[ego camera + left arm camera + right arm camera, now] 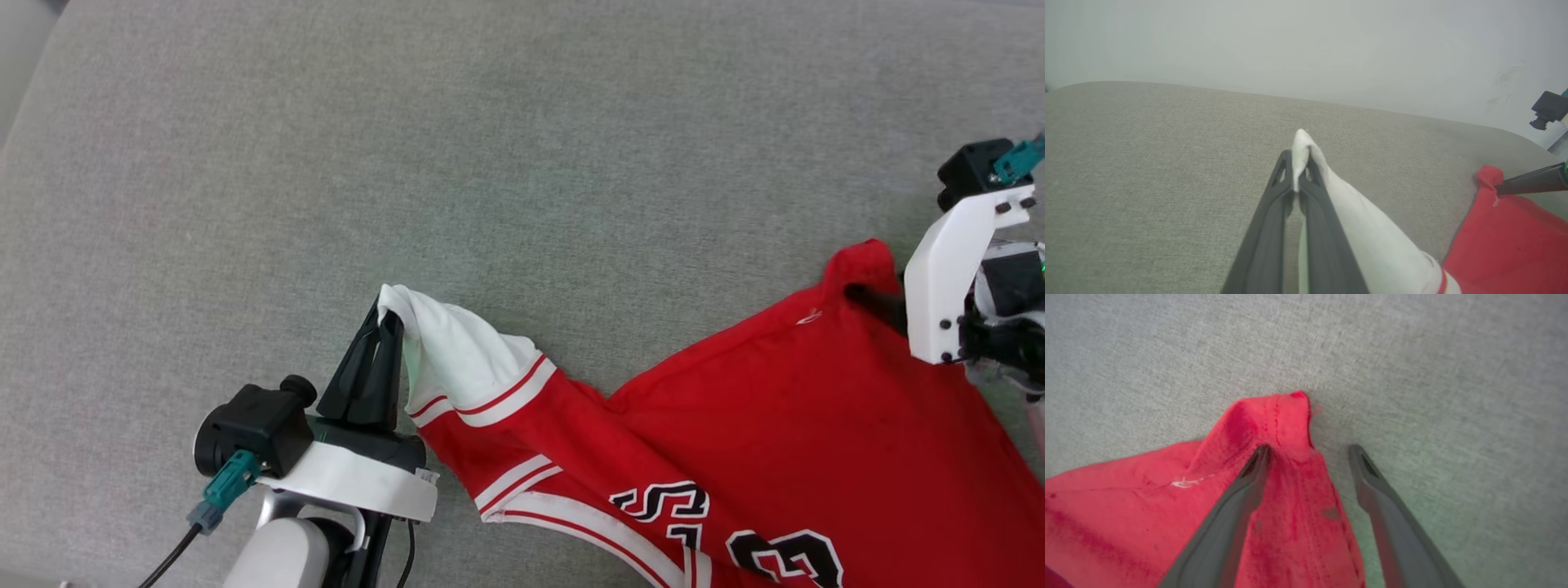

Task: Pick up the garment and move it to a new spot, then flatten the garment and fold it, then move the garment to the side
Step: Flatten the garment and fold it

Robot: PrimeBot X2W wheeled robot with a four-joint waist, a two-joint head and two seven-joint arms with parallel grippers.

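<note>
Flattening: left pincer (1296, 159) pinches the garment's (816, 425) white sleeve, right pincer (1308, 451) wide open, empty at its red corner; right probably closes next.

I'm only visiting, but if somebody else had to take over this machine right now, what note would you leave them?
Left gripper: shut on the tip of the white sleeve of the garment.
Right gripper: open, its fingers on either side of a puckered red corner, not gripping it.
Garment: lying on the gray cushion, lettering up, wrinkled.
Done: roughly spread out.
Left: flatten, fold, move aside.
</note>
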